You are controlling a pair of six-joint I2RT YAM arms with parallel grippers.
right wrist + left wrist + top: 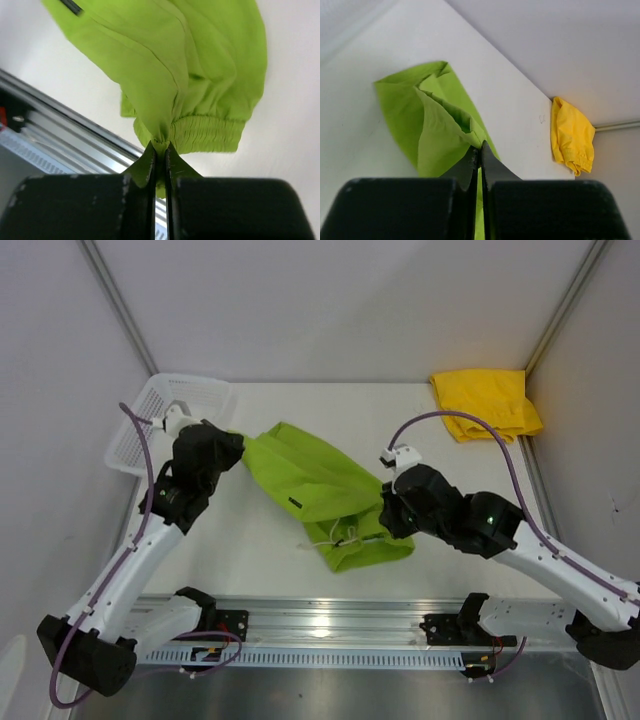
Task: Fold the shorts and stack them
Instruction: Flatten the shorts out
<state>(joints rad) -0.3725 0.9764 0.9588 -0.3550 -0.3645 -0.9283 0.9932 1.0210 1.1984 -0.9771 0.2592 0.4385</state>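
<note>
The lime green shorts [315, 485] hang stretched between my two grippers above the middle of the table. My left gripper [236, 440] is shut on their far left edge; in the left wrist view the cloth [440, 125] bunches at the fingertips [480, 149]. My right gripper [385, 510] is shut on the cloth by the elastic waistband [210, 132], pinched at the tips [160, 146]. A small dark label [294, 503] shows on the green shorts. The yellow shorts [485, 400] lie folded at the far right corner, also seen in the left wrist view [571, 135].
A white plastic mesh basket [165, 420] stands at the far left, just behind my left arm. A metal rail [330, 625] runs along the table's near edge. White walls close the back and both sides.
</note>
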